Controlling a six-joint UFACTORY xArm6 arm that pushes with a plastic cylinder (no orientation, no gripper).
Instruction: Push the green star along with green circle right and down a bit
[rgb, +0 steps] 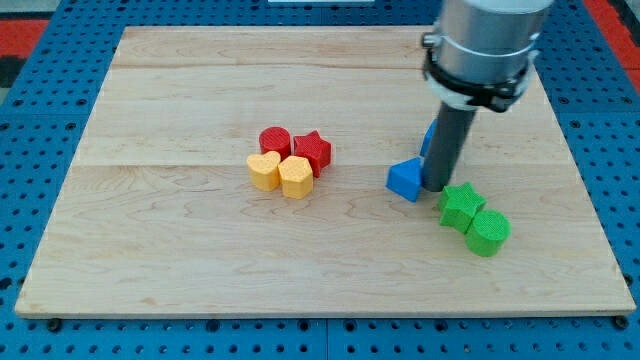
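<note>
The arm's visible end section was a broad cylindrical housing (490, 35) in a light grey metallic finish, cut off by the view's top. A black collar ring (478, 88) encircled its lower rim, with a small tab projecting on the view's left side. Below the collar sat a short pale band. From the centre of that band a straight dark grey rod (447, 140) extended, round in section and uniform in width. The tip (436, 187) was plain and blunt. No cables, screws or markings could be made out.
</note>
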